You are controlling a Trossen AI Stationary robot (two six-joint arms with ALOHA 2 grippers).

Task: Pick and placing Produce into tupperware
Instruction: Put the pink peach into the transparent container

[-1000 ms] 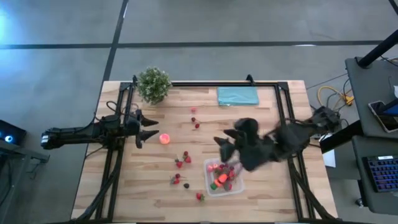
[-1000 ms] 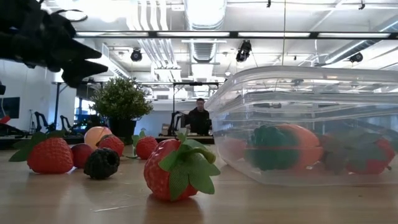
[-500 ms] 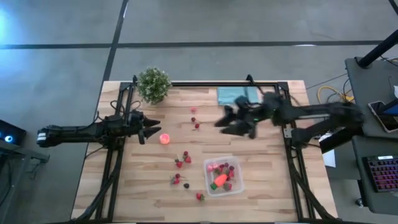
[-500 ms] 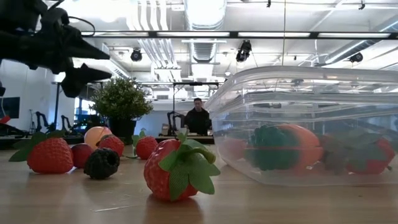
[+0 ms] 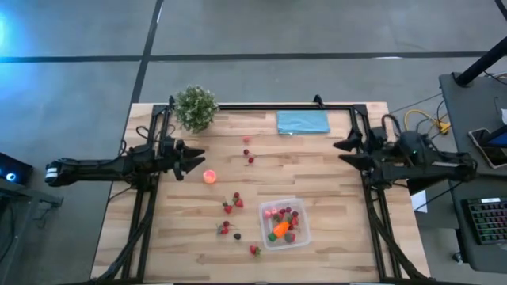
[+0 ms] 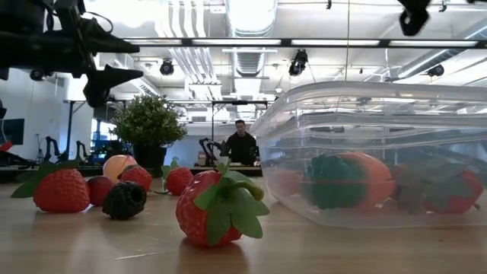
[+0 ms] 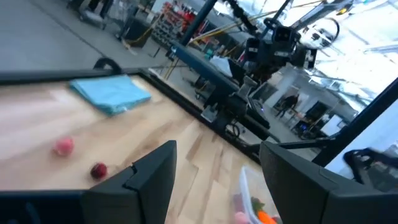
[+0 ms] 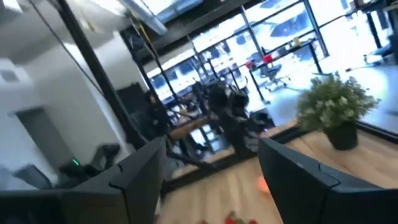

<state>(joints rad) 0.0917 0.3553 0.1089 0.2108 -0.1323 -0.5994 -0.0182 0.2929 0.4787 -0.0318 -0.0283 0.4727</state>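
**Both tools open, clear of the tupperware**

The tupperware (image 5: 284,225) sits at the counter's (image 5: 333,206) near edge, holding produce (image 5: 281,229). More strawberries (image 5: 231,203) lie beside it. Farther off, the left tool (image 5: 192,161) gapes near a pink-orange ball (image 5: 210,176); the right tool (image 5: 345,152) stands open, empty.

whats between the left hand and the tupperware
In the high view, between the left hand and the tupperware lie a pink-orange ball and a strawberry cluster; otherwise bare wood.
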